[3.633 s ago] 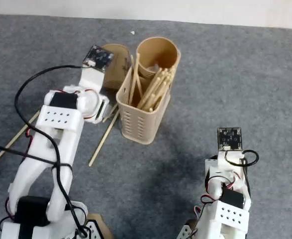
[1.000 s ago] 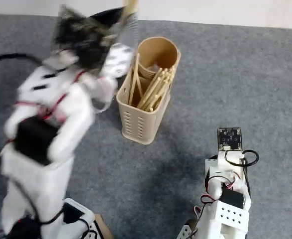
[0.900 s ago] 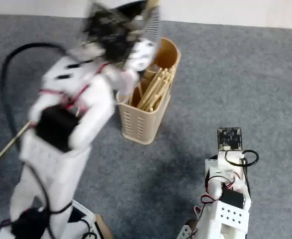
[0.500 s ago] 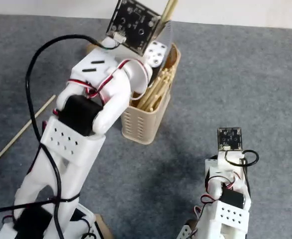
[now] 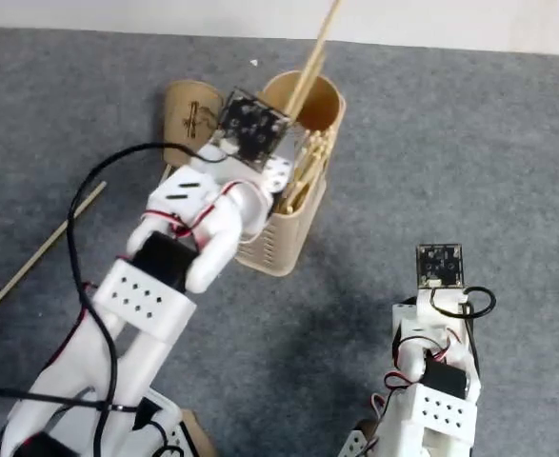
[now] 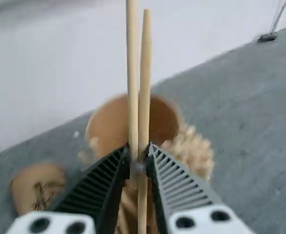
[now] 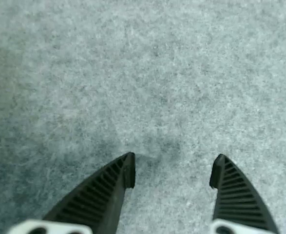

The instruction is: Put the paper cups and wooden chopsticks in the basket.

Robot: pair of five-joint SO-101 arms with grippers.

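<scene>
My left gripper (image 6: 138, 152) is shut on two wooden chopsticks (image 6: 137, 78) held upright over the beige basket (image 5: 274, 243). In the high view the held chopsticks (image 5: 312, 55) stick up past the basket's far rim. The basket holds several chopsticks (image 5: 303, 171) and a paper cup (image 5: 303, 100) standing in its far end; the cup (image 6: 157, 122) lies right behind the sticks in the left wrist view. A second paper cup (image 5: 191, 119) lies on its side left of the basket. One loose chopstick (image 5: 46, 248) lies on the carpet at the left. My right gripper (image 7: 172, 170) is open above bare carpet.
Grey carpet (image 5: 431, 143) covers the whole floor, with a white wall strip along the far edge. The right arm (image 5: 436, 381) sits folded at the lower right, well away from the basket.
The left arm lifted two chopsticks off the carpet beside the basket, swung up and right, and now lowers over the basket. The right arm has not moved.
</scene>
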